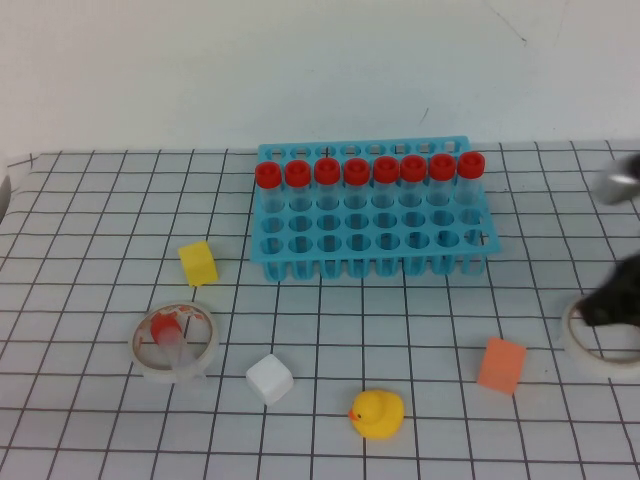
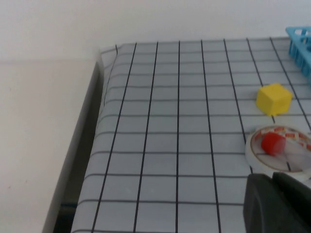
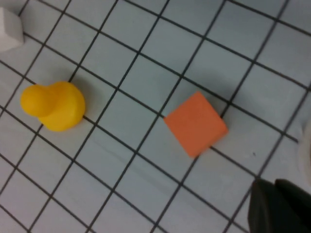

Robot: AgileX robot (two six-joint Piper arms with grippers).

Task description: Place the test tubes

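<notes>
One test tube (image 1: 172,343) lies in tape roll (image 1: 213,342) beside closed left claw (image 2: 272,183); closed right claw (image 1: 598,308) well apart.

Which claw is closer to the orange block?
Right. The right claw is a little to the right of the orange block. The left claw is far off on the left, by the tape roll.

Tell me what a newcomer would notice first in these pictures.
The blue rack stands at centre back, with eight red-capped tubes in one row. One more tube rests in the tape roll at front left, with the shut left tool close by. The shut right tool sits over another tape roll at the right edge.
</notes>
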